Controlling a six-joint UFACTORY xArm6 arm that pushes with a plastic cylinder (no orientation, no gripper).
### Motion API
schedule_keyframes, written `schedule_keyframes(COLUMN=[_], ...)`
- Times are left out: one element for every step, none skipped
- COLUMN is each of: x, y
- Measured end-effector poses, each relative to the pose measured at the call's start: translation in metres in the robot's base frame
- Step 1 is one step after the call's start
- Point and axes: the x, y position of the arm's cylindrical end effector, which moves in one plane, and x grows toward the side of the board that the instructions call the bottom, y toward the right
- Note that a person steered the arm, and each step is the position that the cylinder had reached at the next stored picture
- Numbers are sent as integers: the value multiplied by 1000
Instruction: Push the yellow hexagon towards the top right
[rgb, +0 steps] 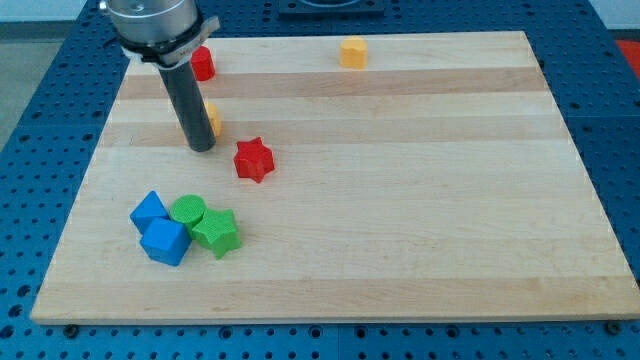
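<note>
A yellow block that looks like a hexagon sits near the board's top edge, right of centre. A second yellow block is mostly hidden behind my rod, so its shape cannot be made out. My tip rests on the board at the upper left, touching or just left of and below this hidden yellow block. It is far to the left of and below the top yellow block.
A red round block lies above the rod. A red star lies just right of my tip. At lower left cluster a blue triangle, a blue cube, a green circle and a green star.
</note>
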Motion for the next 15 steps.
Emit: schedule_keyframes(x=[-17, -45, -50, -53, -74, -90, -90, -87, -69, -41, -20, -3, 16, 19, 3], y=[-17, -16, -13, -31, -47, -33, 22, 72, 100, 100, 100, 100, 102, 132, 150])
